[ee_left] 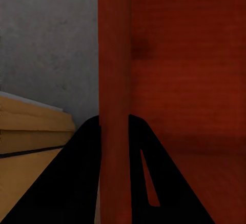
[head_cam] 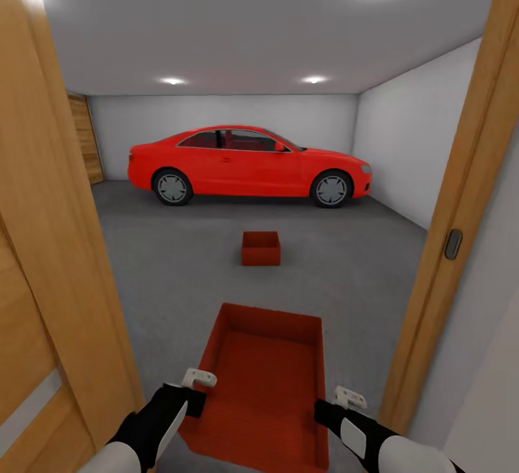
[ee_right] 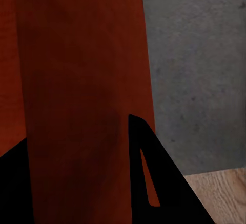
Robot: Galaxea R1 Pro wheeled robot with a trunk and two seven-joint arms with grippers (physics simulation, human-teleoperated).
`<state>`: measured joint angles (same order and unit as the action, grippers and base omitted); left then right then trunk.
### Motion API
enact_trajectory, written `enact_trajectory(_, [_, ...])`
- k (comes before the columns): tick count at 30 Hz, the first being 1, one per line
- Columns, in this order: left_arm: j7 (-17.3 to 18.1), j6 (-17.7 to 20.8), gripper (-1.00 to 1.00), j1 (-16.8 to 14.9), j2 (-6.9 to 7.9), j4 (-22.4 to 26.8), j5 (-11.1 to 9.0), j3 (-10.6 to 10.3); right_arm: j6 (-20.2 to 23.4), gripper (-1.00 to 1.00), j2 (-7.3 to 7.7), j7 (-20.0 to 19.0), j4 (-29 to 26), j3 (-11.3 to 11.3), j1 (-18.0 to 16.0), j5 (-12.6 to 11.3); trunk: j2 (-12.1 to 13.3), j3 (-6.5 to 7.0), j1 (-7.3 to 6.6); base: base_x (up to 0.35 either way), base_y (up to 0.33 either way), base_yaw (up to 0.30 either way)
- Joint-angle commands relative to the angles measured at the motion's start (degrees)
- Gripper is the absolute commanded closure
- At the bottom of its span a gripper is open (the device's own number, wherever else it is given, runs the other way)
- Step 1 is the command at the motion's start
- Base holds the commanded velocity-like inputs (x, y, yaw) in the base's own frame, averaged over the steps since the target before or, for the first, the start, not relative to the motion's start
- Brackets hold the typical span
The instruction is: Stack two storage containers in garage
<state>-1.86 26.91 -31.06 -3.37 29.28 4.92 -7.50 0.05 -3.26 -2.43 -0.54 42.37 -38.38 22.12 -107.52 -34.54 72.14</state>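
Note:
An orange-red storage container (head_cam: 263, 386) hangs in front of me in the doorway, held by both arms. My left gripper (head_cam: 194, 397) is shut on its left wall (ee_left: 114, 80), and my right gripper (head_cam: 326, 408) is shut on its right wall (ee_right: 82, 90). The black fingers (ee_left: 77, 183) straddle the thin wall in each wrist view. A second, alike storage container (head_cam: 260, 248) sits on the garage's dark grey floor (head_cam: 180, 271), ahead of me and short of the car.
A red car (head_cam: 249, 165) is parked across the back of the garage. Wooden door frames (head_cam: 50, 257) (head_cam: 454, 228) flank me closely on both sides. White walls (head_cam: 404, 141) bound the room. Pale wood flooring (ee_right: 220, 193) lies beneath me.

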Motion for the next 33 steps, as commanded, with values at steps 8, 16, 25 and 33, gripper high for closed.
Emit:
enact_trajectory(8, [-0.08, 0.34, 1.00, 0.05, -0.06, -0.79, -0.16, -0.42, 0.17, 1.00, -0.34, -0.12, -0.25, 0.90, -0.01, 1.44, -0.03, -0.06, -0.01, 0.054, 0.000, 0.000])
enact_trajectory(16, [-0.08, 0.25, 1.00, 0.06, -0.06, -5.97, -0.35, -3.14, -1.20, 1.00, -0.70, -0.12, -0.25, -2.08, 0.00, 1.44, -0.03, -0.06, -0.01, 0.307, 0.000, 0.000])
enact_trajectory(25, [-0.08, 0.25, 1.00, 0.08, -0.06, -5.99, -0.35, -3.14, -1.21, 1.00, -0.78, -0.12, -0.25, -2.09, 0.02, 1.44, -0.03, -0.06, -0.01, 0.338, 0.000, 0.000])
enact_trajectory(33, [-0.08, 0.25, 1.00, 0.09, -0.06, -5.99, -0.35, -3.14, -1.20, 1.00, -0.78, -0.12, -0.25, -2.09, 0.03, 1.44, -0.03, -0.06, -0.01, 0.339, 0.000, 0.000])
